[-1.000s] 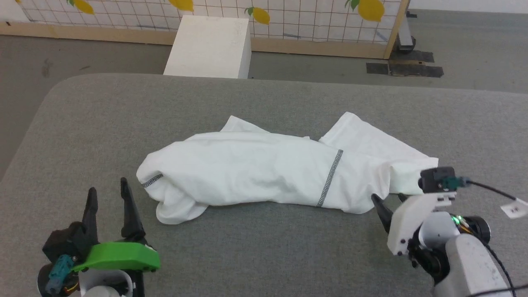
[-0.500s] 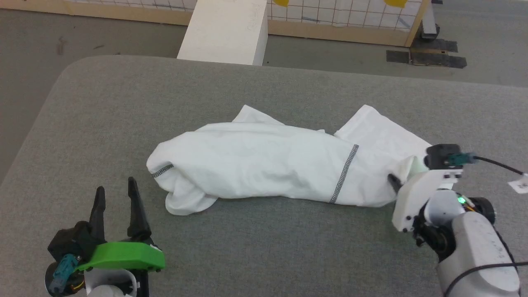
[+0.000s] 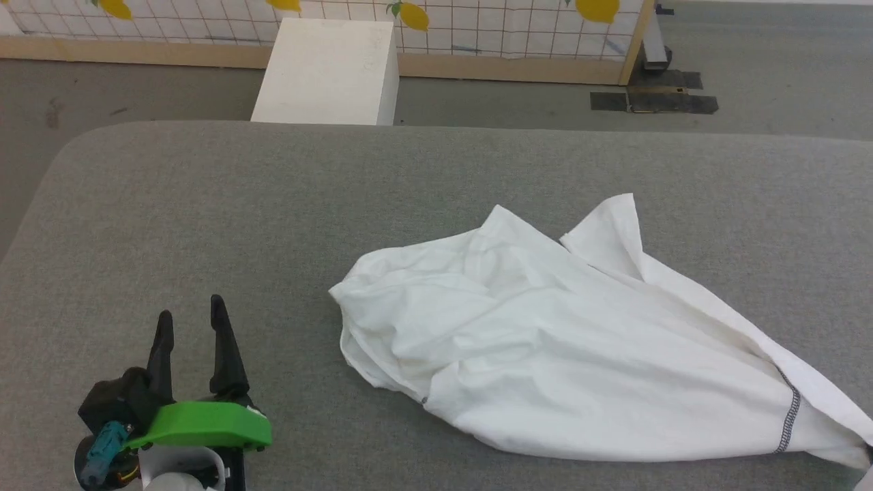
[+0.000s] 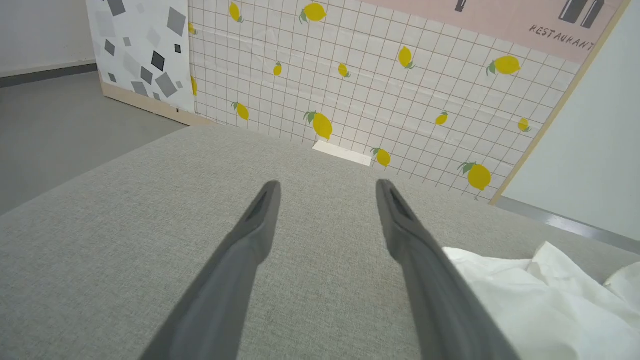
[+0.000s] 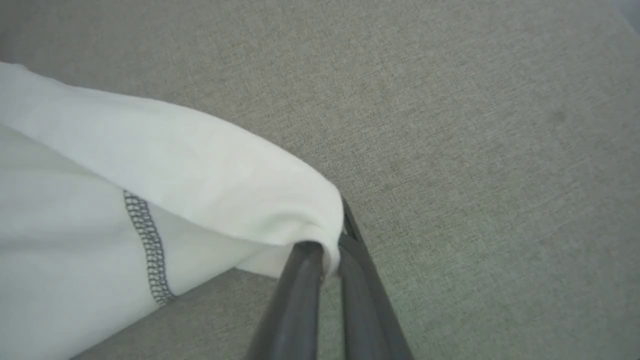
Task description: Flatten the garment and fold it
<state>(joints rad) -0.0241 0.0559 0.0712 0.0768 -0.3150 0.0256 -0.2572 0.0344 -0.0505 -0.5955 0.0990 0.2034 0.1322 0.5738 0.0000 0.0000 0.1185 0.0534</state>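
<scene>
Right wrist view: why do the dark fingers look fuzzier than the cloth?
Right wrist view: the right gripper sits near the lens and blurs; the T-shirt seam is crisp. Left wrist view: left gripper softens toward the bottom edge. Head view: even light, no glare.

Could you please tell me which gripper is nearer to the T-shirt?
Right. The right gripper is shut on a bunched edge of the T-shirt, touching it. The left gripper is open over the table, apart from the T-shirt, which lies to its right.
</scene>
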